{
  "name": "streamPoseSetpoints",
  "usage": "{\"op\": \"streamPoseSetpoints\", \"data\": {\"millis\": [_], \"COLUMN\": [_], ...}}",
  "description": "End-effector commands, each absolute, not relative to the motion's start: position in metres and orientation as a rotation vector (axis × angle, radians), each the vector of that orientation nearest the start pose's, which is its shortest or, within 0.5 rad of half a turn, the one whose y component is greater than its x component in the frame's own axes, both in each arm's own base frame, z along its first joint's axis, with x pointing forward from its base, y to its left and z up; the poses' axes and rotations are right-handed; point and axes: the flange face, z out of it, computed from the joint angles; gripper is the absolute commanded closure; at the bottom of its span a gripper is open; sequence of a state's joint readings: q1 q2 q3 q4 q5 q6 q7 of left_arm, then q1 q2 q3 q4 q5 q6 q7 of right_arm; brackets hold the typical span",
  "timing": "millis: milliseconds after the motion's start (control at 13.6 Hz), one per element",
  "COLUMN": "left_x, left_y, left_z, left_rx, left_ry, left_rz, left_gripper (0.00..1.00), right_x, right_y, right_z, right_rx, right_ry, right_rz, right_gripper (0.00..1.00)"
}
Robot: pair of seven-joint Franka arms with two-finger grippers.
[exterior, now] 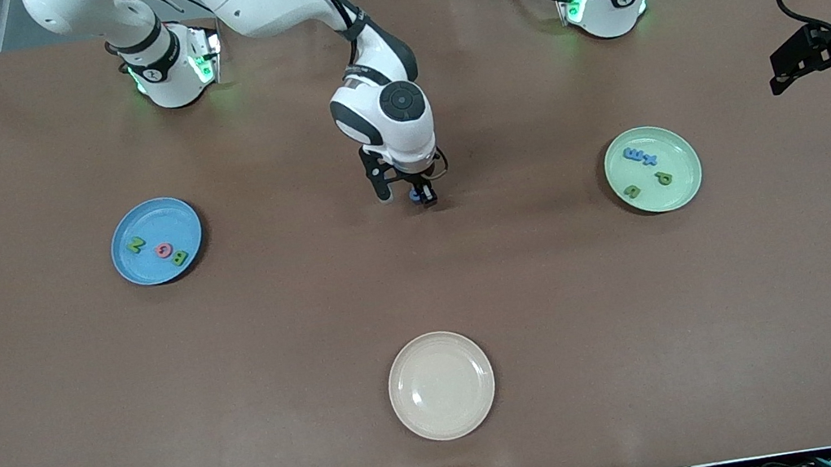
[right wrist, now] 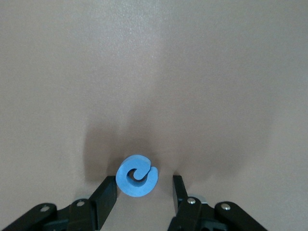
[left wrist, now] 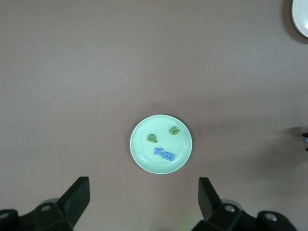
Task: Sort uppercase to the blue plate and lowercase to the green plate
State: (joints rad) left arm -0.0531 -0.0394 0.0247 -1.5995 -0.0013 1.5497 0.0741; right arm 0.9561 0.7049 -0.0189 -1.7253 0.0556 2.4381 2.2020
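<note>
A blue G [right wrist: 138, 169] lies on the brown table about midway between the two plates. My right gripper [right wrist: 144, 178] stands low around the G [exterior: 414, 195], narrowly open: one finger [right wrist: 109, 190] is against it and a strip of table shows before the other. In the front view this gripper [exterior: 422, 198] is at the table's middle. The blue plate [exterior: 134, 222] toward the right arm's end holds a green N [exterior: 135, 244], a pink Q [exterior: 163, 250] and a green B [exterior: 179, 258]. The green plate [exterior: 672, 156] holds several lowercase letters [left wrist: 163, 154]. My left gripper [left wrist: 144, 202] waits open, high beside the green plate [left wrist: 144, 156].
A cream plate [exterior: 441, 385] stands bare near the front camera's edge of the table, and its rim [left wrist: 301, 17] shows in a corner of the left wrist view. Both arm bases stand along the table edge farthest from that camera.
</note>
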Motion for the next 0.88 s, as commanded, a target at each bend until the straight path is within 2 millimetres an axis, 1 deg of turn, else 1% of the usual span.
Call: {"op": "streamPoseSetpoints", "data": {"millis": [0, 147, 221, 664, 811], "left_x": [0.533, 0.533, 0.533, 0.534, 0.536], "left_y": [-0.014, -0.011, -0.003, -0.007, -0.007], "left_z": [0.635, 0.635, 0.637, 0.637, 0.641], "left_rx": [-3.157, -3.157, -3.159, -3.158, -3.156], "left_ry": [0.143, 0.136, 0.112, 0.121, 0.122], "left_rz": [-0.005, -0.006, -0.011, -0.02, -0.037], "left_gripper": [0.01, 0.01, 0.01, 0.01, 0.01], "right_x": [0.399, 0.4, 0.4, 0.399, 0.399], "right_y": [0.535, 0.534, 0.534, 0.533, 0.533], "right_z": [0.169, 0.168, 0.168, 0.167, 0.167], "right_rx": [-2.5, -2.507, -2.513, -2.523, -2.523], "right_ry": [1.917, 1.909, 1.907, 1.898, 1.898], "right_rz": [-0.013, -0.024, -0.029, -0.04, -0.04], "right_gripper": [0.43, 0.43, 0.43, 0.44, 0.48]}}
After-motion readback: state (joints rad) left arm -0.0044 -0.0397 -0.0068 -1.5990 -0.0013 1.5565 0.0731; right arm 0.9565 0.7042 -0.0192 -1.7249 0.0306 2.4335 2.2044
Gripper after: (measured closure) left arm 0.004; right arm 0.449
